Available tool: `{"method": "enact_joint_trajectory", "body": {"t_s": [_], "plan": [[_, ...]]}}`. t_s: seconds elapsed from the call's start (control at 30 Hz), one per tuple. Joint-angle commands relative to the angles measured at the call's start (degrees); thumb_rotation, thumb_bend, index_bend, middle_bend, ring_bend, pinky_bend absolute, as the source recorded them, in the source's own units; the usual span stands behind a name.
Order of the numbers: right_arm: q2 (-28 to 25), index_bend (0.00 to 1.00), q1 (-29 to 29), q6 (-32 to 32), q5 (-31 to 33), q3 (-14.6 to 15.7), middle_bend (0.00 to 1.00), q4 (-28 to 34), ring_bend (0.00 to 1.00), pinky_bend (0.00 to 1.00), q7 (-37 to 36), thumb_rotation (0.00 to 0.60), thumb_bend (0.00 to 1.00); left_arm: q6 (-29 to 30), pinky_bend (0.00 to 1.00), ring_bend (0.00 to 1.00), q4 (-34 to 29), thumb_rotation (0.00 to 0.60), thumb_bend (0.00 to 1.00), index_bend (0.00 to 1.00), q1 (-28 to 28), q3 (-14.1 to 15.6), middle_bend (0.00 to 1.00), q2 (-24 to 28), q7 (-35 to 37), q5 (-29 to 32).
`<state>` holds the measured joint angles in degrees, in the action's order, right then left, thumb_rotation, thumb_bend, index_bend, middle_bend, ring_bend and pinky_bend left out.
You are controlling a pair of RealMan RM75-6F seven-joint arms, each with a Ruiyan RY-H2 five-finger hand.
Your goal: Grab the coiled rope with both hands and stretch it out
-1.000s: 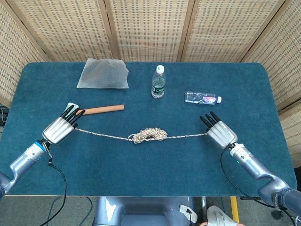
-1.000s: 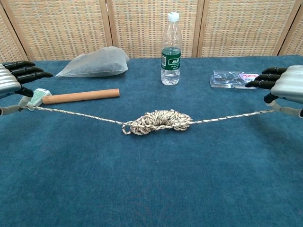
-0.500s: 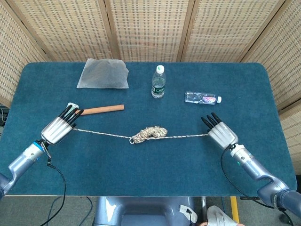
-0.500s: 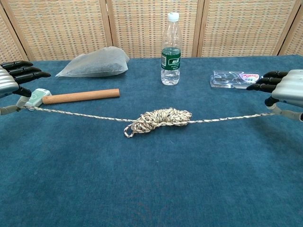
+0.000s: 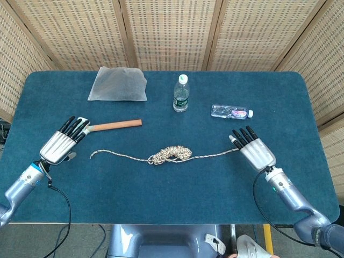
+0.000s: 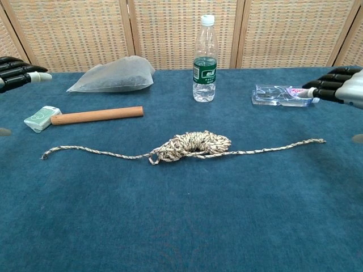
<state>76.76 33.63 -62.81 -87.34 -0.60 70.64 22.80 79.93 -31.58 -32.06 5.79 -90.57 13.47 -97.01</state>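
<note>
The speckled rope (image 5: 170, 155) (image 6: 193, 144) lies on the blue table, a small coil in the middle and a slack tail running out to each side. Neither hand holds it. My left hand (image 5: 61, 143) (image 6: 17, 72) hovers flat with fingers spread, just left of the rope's left end (image 5: 92, 154). At the other side my right hand (image 5: 255, 149) (image 6: 339, 90) is spread flat too, a little right of the rope's right end (image 5: 234, 150).
A wooden stick (image 5: 115, 125) with a small green-white block (image 6: 38, 118) at its end lies behind the left tail. A plastic bag (image 5: 118, 84), an upright water bottle (image 5: 181, 94) and a lying bottle (image 5: 231, 112) are further back.
Both hands have let go of the rope's ends and opened, lifting and drawing slightly outward. The rope, taut before, now lies slack on the table.
</note>
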Motion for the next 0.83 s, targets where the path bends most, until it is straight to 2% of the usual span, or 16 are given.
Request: {"method": "enact_joint_trajectory", "body": {"t_s": [0.03, 0.17, 0.3, 0.43, 0.5, 0.63, 0.83], "plan": [[-3.52, 0.00, -3.12, -5.04, 0.52, -0.87, 0.00, 4.68, 0.00, 0.00, -0.78, 0.600, 0.00, 3.24, 0.00, 0.00, -6.03, 0.600, 0.00, 0.00, 2.03, -2.47, 0.00, 3.67, 3.42, 2.72], [-6.46, 0.00, -7.36, -11.30, 0.00, -0.43, 0.00, 8.82, 0.00, 0.00, -3.85, 0.600, 0.00, 6.11, 0.00, 0.00, -16.12, 0.600, 0.00, 0.00, 5.32, -4.24, 0.00, 9.04, 5.07, 5.62], [-8.04, 0.00, -12.85, -18.51, -0.68, 0.60, 0.00, 12.02, 0.00, 0.00, -9.93, 0.600, 0.00, 8.27, 0.00, 0.00, -30.09, 0.600, 0.00, 0.00, 10.32, -4.71, 0.00, 15.45, 5.47, 9.03], [-7.76, 0.00, -18.24, -24.47, -0.71, 1.72, 0.00, 13.65, 0.00, 0.00, -14.96, 0.600, 0.00, 9.27, 0.00, 0.00, -42.00, 0.600, 0.00, 0.00, 15.39, -3.14, 0.00, 20.33, 2.70, 11.43], [-6.35, 0.00, -22.54, -29.77, -1.45, 2.92, 0.00, 14.44, 0.00, 0.00, -17.88, 0.600, 0.00, 11.10, 0.00, 0.00, -46.65, 0.600, 0.00, 0.00, 19.81, -0.72, 0.00, 21.54, -1.99, 12.45], [-4.41, 0.00, -25.30, -33.72, -3.94, 3.73, 0.00, 12.70, 0.00, 0.00, -17.95, 0.600, 0.00, 13.61, 0.00, 0.00, -50.18, 0.600, 0.00, 0.00, 22.82, 0.03, 0.00, 22.10, -6.46, 12.05], [-3.28, 0.00, -27.39, -36.21, -6.29, 4.00, 0.00, 12.11, 0.00, 0.00, -18.04, 0.600, 0.00, 16.31, 0.00, 0.00, -50.43, 0.600, 0.00, 0.00, 25.66, -0.21, 0.00, 21.83, -8.43, 10.96]]}}
